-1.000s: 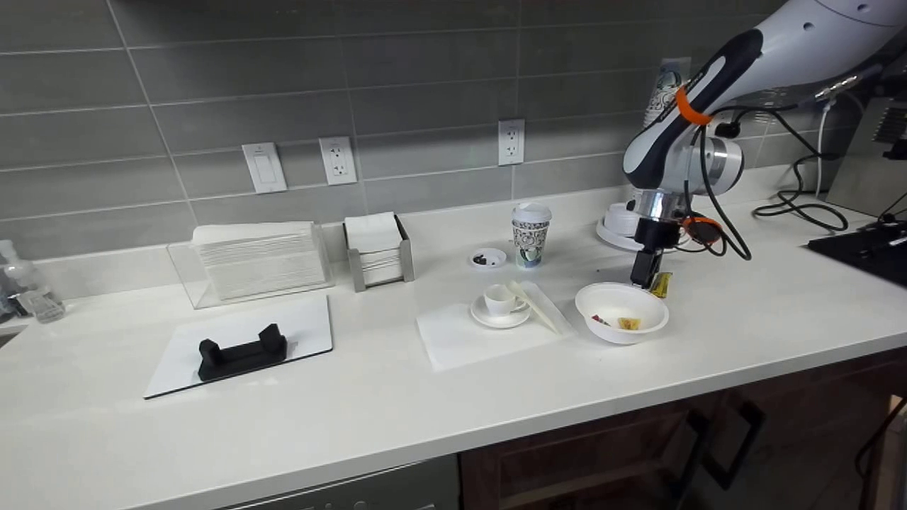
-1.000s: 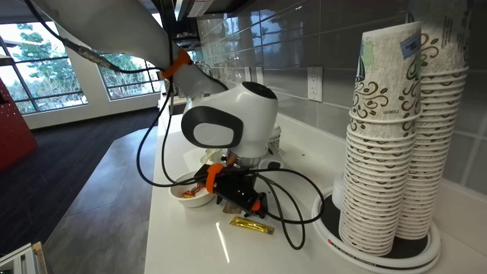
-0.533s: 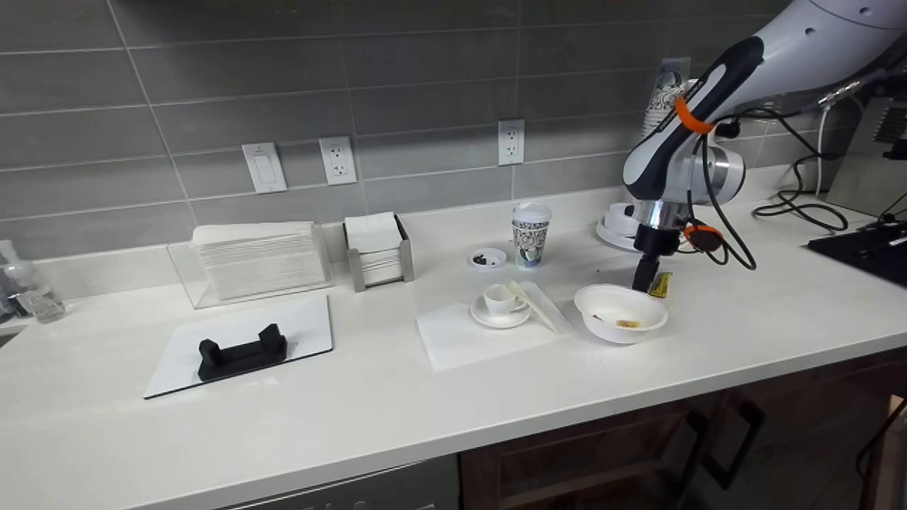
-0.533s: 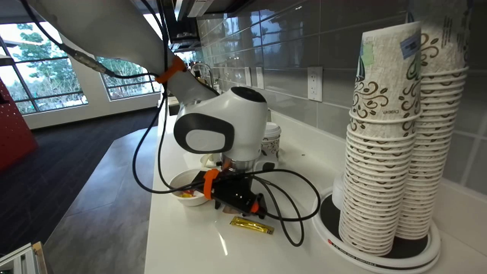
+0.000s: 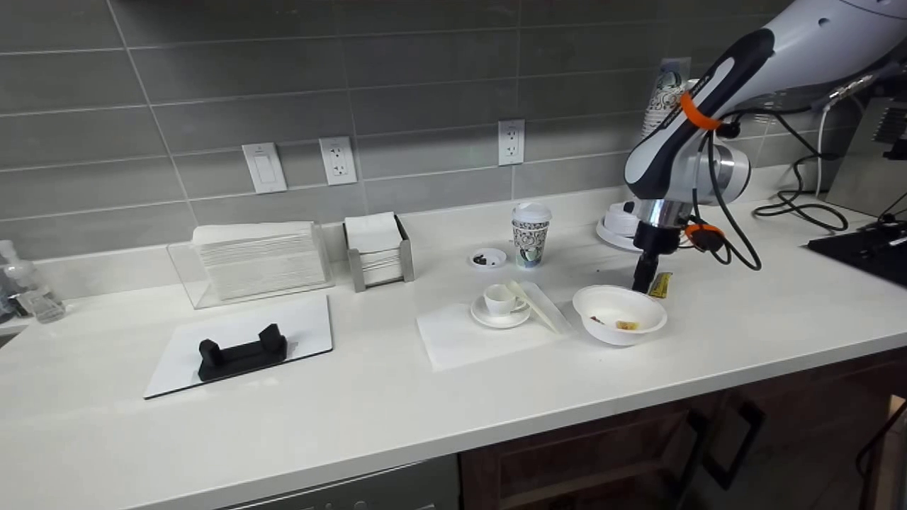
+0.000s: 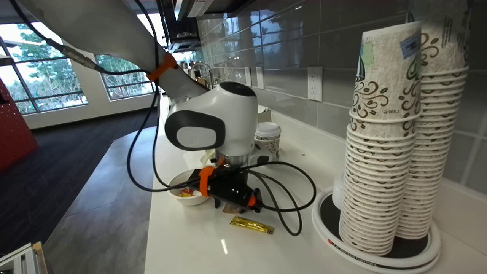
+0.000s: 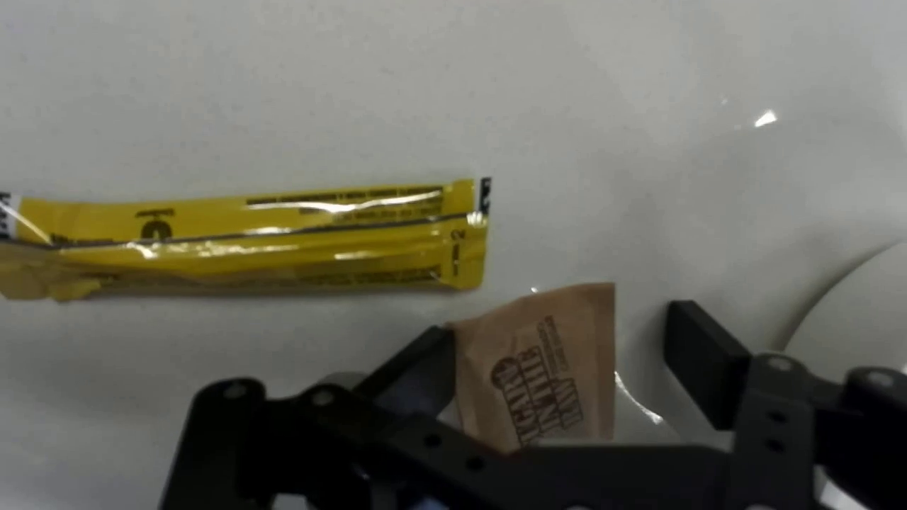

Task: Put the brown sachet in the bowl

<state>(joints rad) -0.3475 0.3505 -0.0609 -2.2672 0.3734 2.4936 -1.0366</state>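
The brown sachet lies on the counter, seen in the wrist view between the two fingers of my gripper. Its left edge meets the left finger, and a gap separates it from the right finger. The gripper is open. In an exterior view the sachet shows partly under the gripper; in the other exterior picture, the gripper hides it. The white bowl stands right beside the gripper, with small red and yellow packets inside. The bowl also shows at the right edge of the wrist view.
A yellow packet lies beside the sachet. A cup on a saucer sits on a white sheet near the bowl. A lidded paper cup stands by the wall. Stacked cups stand on a turntable.
The arm has shifted and turned slightly, and the gripper has moved a little toward the bowl's side. The bowl has slid slightly away from the gripper. The yellow packet has not moved.
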